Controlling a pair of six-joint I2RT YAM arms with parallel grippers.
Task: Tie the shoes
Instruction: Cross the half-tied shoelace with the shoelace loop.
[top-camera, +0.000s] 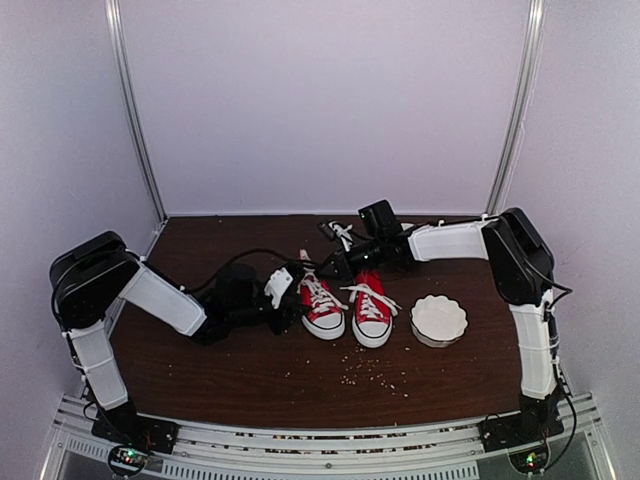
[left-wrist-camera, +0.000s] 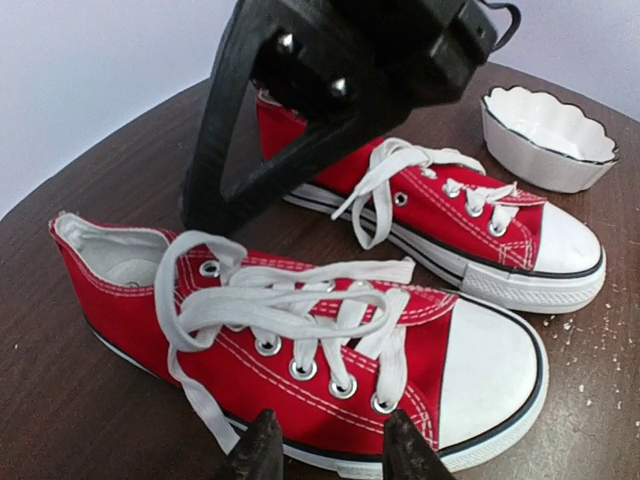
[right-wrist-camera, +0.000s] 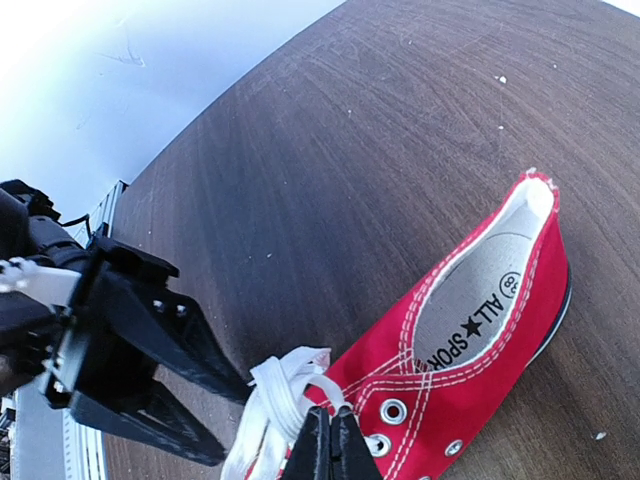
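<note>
Two red shoes with white toe caps stand side by side, toes toward me: the left shoe (top-camera: 322, 307) (left-wrist-camera: 300, 340) and the right shoe (top-camera: 371, 310) (left-wrist-camera: 470, 215). Their white laces lie loose in loops over the tongues. My left gripper (top-camera: 296, 290) (left-wrist-camera: 335, 450) is open, its tips low beside the left shoe's outer side with nothing between them. My right gripper (top-camera: 336, 265) (right-wrist-camera: 331, 440) is shut on a loop of the left shoe's lace (right-wrist-camera: 275, 400), next to that shoe's top eyelet (right-wrist-camera: 393, 410). The shoe's insole (right-wrist-camera: 480, 310) shows in the right wrist view.
A white scalloped bowl (top-camera: 438, 320) (left-wrist-camera: 548, 135) sits right of the shoes. Pale crumbs (top-camera: 375, 372) are scattered on the dark wooden table (top-camera: 200, 370) in front of them. White walls and metal posts close off the back and sides.
</note>
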